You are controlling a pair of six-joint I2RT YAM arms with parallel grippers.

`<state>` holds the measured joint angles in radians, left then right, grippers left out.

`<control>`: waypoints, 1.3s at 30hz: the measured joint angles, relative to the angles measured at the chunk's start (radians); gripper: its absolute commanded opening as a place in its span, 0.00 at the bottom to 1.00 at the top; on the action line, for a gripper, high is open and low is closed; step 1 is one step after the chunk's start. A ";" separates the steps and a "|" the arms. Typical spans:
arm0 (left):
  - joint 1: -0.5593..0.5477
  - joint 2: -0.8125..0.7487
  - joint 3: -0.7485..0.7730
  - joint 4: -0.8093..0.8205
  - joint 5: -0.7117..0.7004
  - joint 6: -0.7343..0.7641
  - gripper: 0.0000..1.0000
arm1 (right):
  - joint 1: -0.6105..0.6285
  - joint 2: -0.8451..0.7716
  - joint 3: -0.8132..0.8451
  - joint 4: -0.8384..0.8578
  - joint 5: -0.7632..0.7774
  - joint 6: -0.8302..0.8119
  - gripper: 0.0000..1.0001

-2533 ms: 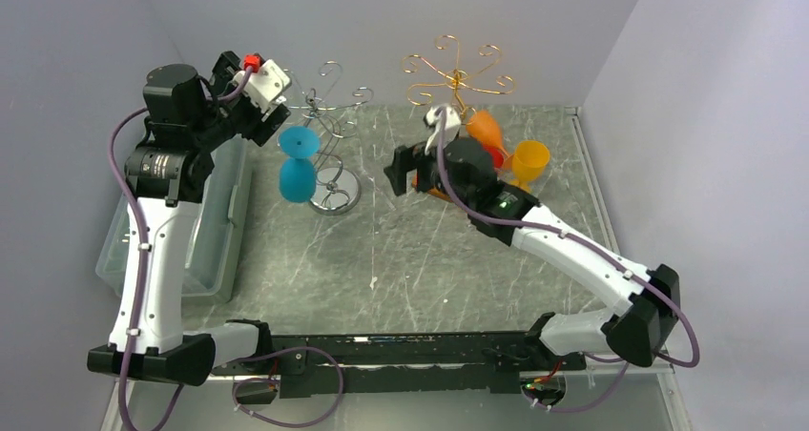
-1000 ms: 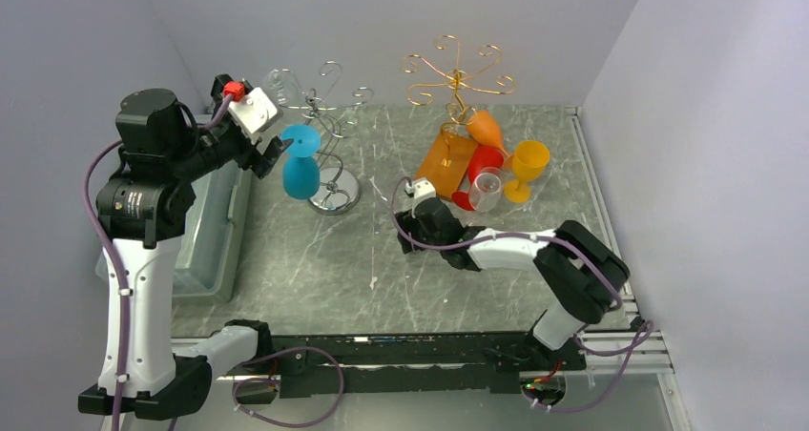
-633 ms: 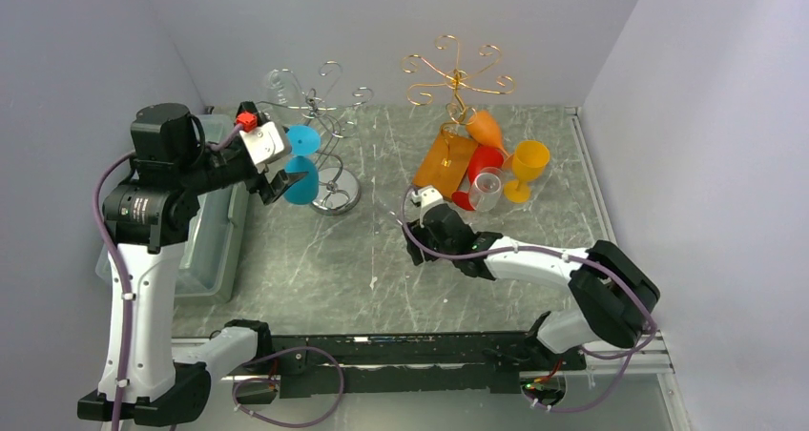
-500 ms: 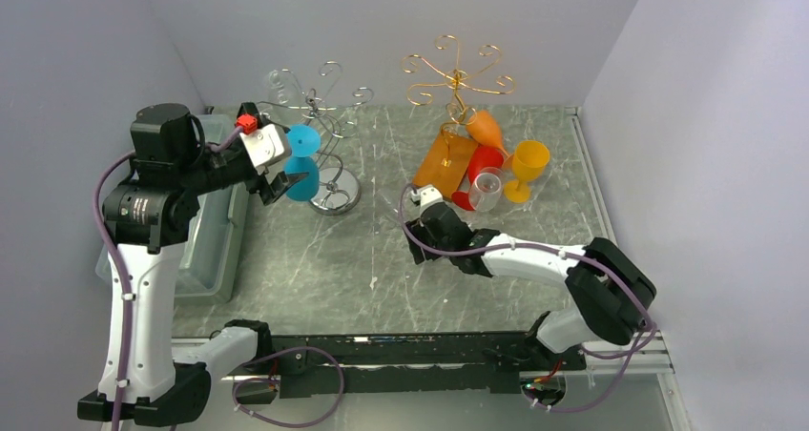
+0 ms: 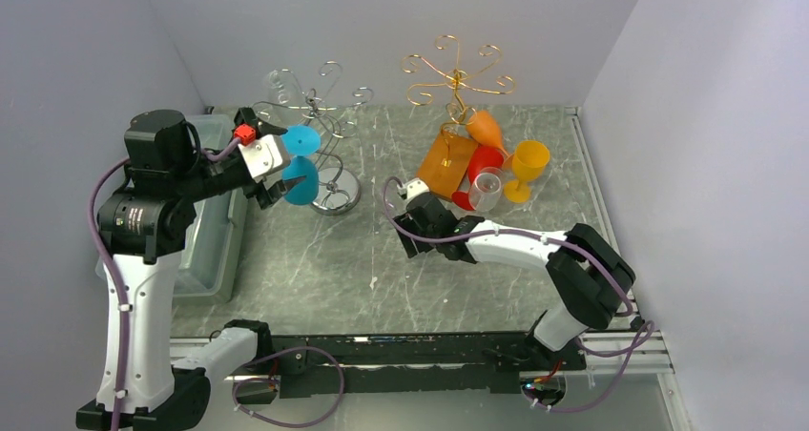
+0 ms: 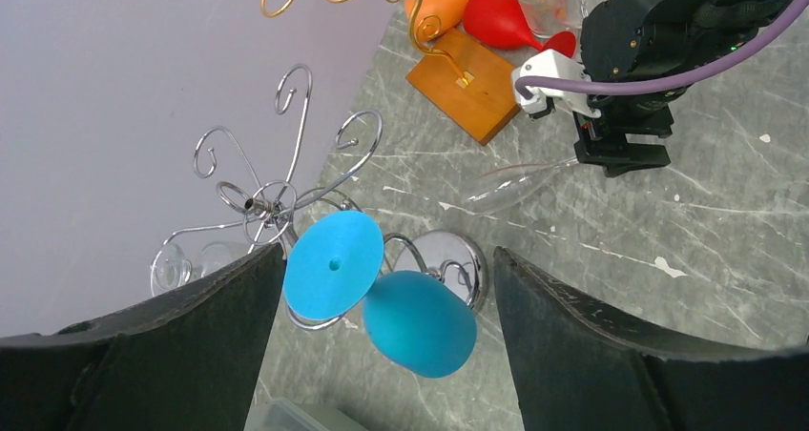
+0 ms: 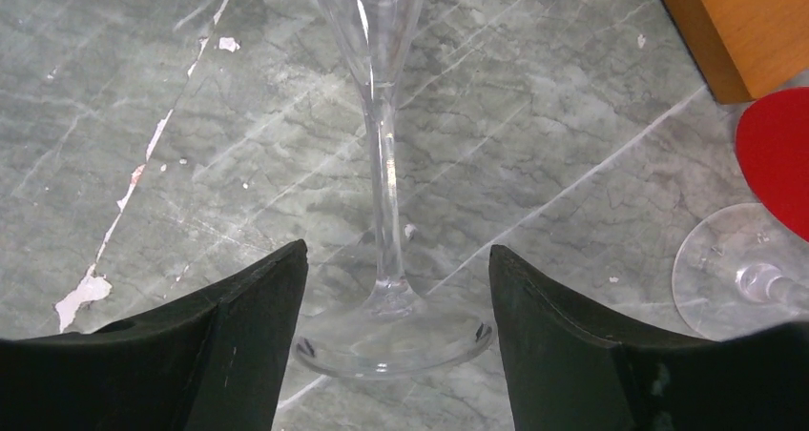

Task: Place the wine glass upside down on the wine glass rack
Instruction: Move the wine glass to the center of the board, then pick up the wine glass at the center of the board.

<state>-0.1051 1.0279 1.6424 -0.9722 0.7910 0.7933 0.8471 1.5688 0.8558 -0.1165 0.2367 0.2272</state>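
A clear wine glass (image 7: 382,145) lies on its side on the marble table. Its foot (image 7: 391,340) sits between my right gripper's (image 7: 396,259) fingers, and the rim meets both of them. From the left wrist view this glass (image 6: 520,181) stretches from the right gripper (image 6: 620,150) toward the silver rack (image 6: 267,202). A blue wine glass (image 5: 303,181) hangs upside down on the silver rack (image 5: 329,102). My left gripper (image 5: 283,185) stands open just left of it. In its own view the wide-apart fingers of the left gripper (image 6: 388,259) frame the blue glass (image 6: 420,321) without touching.
A second clear glass (image 5: 279,80) hangs on the silver rack's far-left hook. The gold rack (image 5: 458,73) on its wooden base (image 5: 445,159) stands at back right, with orange (image 5: 487,126), red (image 5: 485,159), yellow (image 5: 530,159) and clear (image 5: 487,188) glasses round it. A grey bin (image 5: 215,236) sits at the left edge.
The right arm came down from beside the gold rack to the table, then shifted slightly left. The left gripper moved toward the front of the table. The blue glass stays hanging.
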 measured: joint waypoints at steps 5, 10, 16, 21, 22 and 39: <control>0.000 -0.003 0.000 -0.006 0.000 0.011 0.87 | -0.001 0.002 0.000 -0.007 0.017 0.007 0.85; 0.000 -0.003 0.000 -0.006 0.001 0.018 0.87 | -0.001 0.003 0.000 -0.013 0.054 0.048 1.00; 0.000 -0.003 -0.001 -0.007 0.001 0.026 0.87 | 0.008 -0.049 0.000 -0.092 0.155 0.198 0.87; 0.000 -0.003 -0.005 -0.007 0.001 0.033 0.87 | 0.043 -0.182 -0.009 -0.122 0.205 0.376 0.80; 0.000 -0.003 -0.005 -0.007 0.001 0.033 0.87 | 0.051 -0.196 -0.011 -0.121 0.206 0.407 0.79; 0.000 -0.012 -0.019 -0.011 -0.001 0.051 0.87 | 0.073 -0.023 -0.014 -0.114 0.185 0.664 0.67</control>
<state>-0.1051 1.0157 1.6230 -0.9836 0.7902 0.8448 0.9199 1.5459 0.8421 -0.2302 0.4213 0.8909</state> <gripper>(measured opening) 0.867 0.702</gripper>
